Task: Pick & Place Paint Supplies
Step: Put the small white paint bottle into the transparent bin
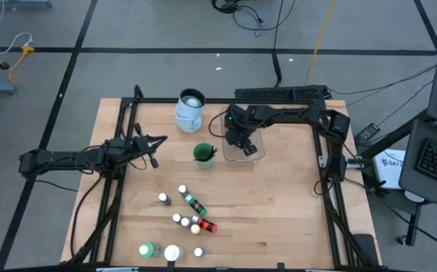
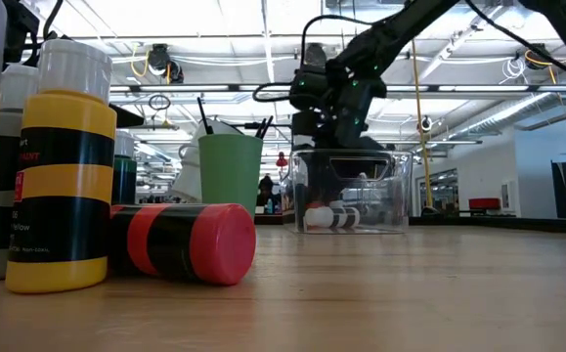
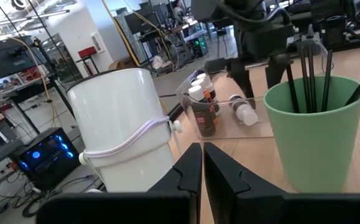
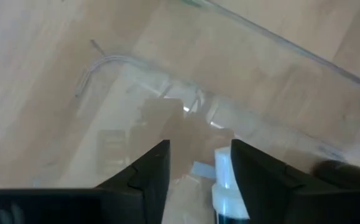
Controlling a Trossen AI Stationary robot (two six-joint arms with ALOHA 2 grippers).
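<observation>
Two arms over wooden surface (image 1: pixel 278 196). Left end effector (image 1: pixel 155 151) idle at left, fingers together, empty. Jug (image 1: pixel 189 109) and green cup (image 1: pixel 204 154) holding brushes (image 3: pixel 309 71) mid-surface. Right end effector (image 1: pixel 241 143) over clear tub (image 1: pixel 254 156), fingers apart above white-capped bottle (image 4: pixel 225 186). Loose paint bottles (image 1: pixel 192 211) near front edge.

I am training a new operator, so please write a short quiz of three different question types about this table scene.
1. True or false: the right gripper hangs over the clear rectangular plastic tub.
2. What stands in the green plastic cup? A) thin dark brushes B) a spoon C) nothing
3. Fill in: the left gripper is ____, fingers together.

Key: 1 true. 2 A. 3 shut.
</observation>
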